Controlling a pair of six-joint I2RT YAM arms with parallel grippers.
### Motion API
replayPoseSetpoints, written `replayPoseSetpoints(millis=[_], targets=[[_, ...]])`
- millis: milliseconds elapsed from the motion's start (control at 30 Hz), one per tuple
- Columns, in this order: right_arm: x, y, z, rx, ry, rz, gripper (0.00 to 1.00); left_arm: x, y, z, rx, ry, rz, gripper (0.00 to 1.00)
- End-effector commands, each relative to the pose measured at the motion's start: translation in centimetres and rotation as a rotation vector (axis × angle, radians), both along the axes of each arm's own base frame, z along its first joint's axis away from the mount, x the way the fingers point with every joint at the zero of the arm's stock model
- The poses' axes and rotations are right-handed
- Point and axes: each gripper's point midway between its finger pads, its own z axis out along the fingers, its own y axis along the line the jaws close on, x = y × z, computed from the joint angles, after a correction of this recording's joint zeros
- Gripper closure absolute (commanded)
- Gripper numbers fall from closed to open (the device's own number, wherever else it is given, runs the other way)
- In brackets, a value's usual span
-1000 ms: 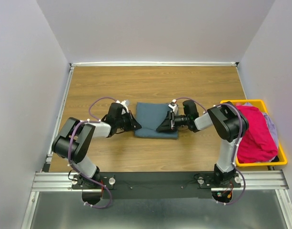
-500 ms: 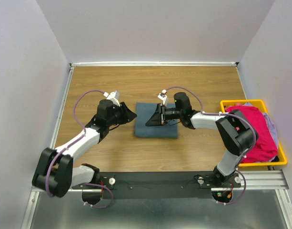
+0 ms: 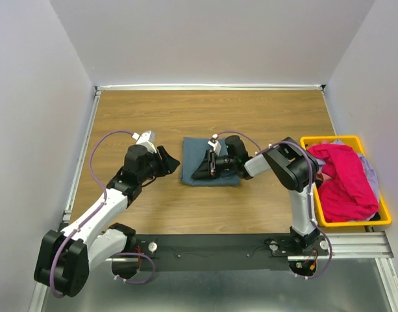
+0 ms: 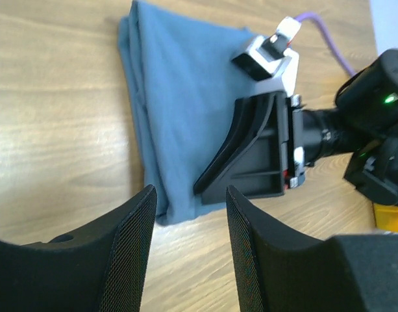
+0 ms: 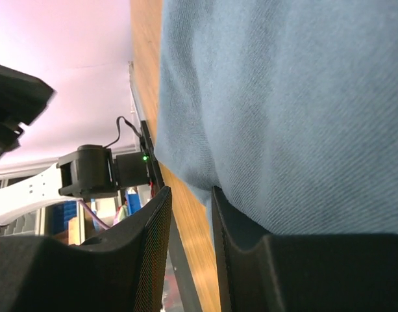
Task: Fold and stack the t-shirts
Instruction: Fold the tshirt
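Nearest, over on the right side of the worktop [image 3: 250,110], a yellow bin [image 3: 354,223] is parked. It's stuffed with a crumpled pink t-shirt [image 3: 345,182], and a bit of pale grey-blue cloth [image 3: 373,174] can be seen poking out along the far side.

A little further in, the left fingers [image 4: 137,247] are held just beside the left edge of the blue-grey t-shirt [image 3: 192,151], spread apart with nothing caught between them.

That t-shirt is laid flat around the middle of the worktop, folded into a fairly tidy rectangle. The right fingers [image 4: 250,149] are laid low across its near half, with the tips pointed toward its near-left corner. They're parted only a little, and the cloth edge is seen right at the gap. Whether any cloth is actually pinched can't be told.
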Motion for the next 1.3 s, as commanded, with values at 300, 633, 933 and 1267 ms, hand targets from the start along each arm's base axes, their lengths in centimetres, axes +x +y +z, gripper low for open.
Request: replayPoseSetpoints(millis=[300, 633, 933, 1267], targets=[[2.0, -4.6, 5.2, -0.166, -0.198, -0.104, 0.59, -1.5, -3.9, -1.9, -0.039, 0.037, -0.138, 0.59], [-0.7, -13.9, -0.8, -0.242, -0.055, -0.192, 0.61, -1.9, -4.8, -8.0, -0.025, 0.226, -0.089, 0.85], [0.8, -17.3, -1.4, -0.237, -0.025, -0.276, 0.62, -2.9, -2.3, -10.7, -0.036, 0.349, 0.038, 0.90], [10.4, -15.8, 6.8, -0.161, -0.218, -0.372, 0.61, 5.4, -2.4, -0.4, -0.076, 0.048, 0.054, 0.59]])
